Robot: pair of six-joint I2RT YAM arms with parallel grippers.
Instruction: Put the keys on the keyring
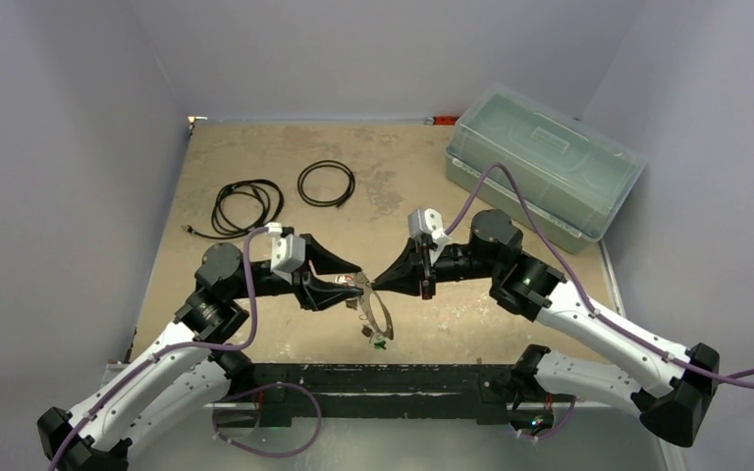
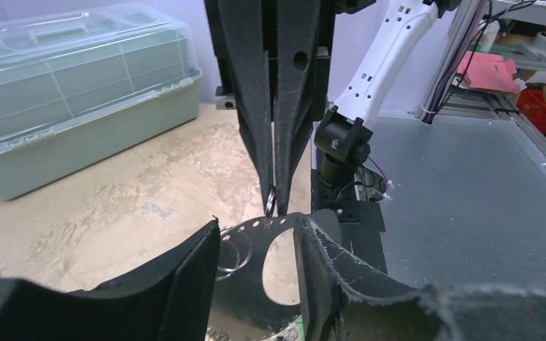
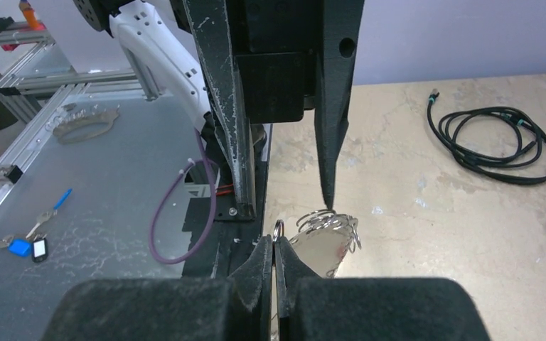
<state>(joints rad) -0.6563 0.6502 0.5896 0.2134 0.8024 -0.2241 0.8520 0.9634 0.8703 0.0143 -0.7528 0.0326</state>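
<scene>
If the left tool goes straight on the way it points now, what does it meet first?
The keyring lying across the left tool's tips; right behind it, the right tool, shut on a small ring. Depth is unclear.

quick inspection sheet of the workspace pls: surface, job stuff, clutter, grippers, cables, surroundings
surface: mottled tan table, worn patches, no spills seen
job's things: keyring between the two gripper tips near the table's front edge; keys, one with a green head, at its near end
clutter: clear lidded box at the far right
grippers: right gripper shut on a small ring; left gripper has its jaws apart around a shiny metal plate, firm grip not clear
cables: black cable coils at the far left, apart from the arms; purple cable along each arm
surroundings: grey walls on three sides
</scene>
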